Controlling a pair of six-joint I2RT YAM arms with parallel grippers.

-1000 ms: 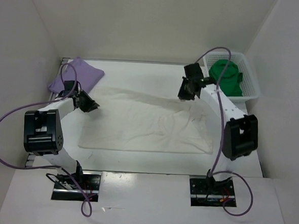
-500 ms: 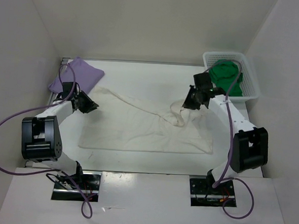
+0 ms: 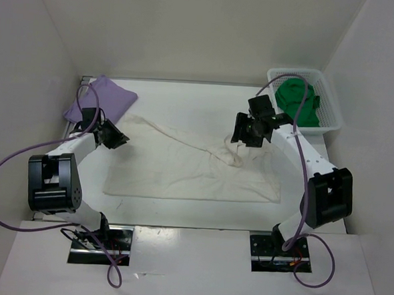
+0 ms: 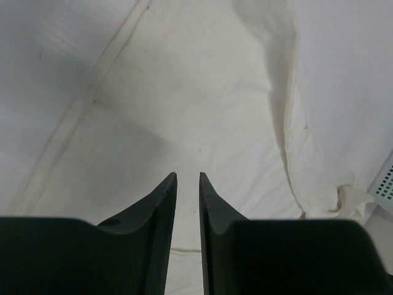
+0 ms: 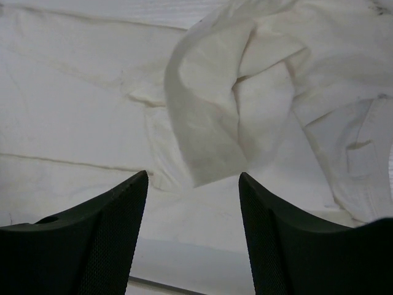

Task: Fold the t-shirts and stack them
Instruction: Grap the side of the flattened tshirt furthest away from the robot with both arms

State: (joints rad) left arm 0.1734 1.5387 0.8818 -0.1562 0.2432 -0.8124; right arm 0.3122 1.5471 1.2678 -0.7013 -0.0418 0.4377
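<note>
Gaping right end effector [image 5: 193, 174] empty over cream shirt [image 5: 209, 123] | left end effector [image 4: 187, 174] near-closed, grip unclear | green shirt [image 3: 297, 103]: top view only

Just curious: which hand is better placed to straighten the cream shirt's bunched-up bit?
Probably the right hand: it hangs open over the bunched fold of the cream shirt; the left hand sits at its far corner.

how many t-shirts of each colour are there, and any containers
lavender t-shirt: 1
cream t-shirt: 1
green t-shirt: 1
white mesh basket: 1
total: 4
</note>
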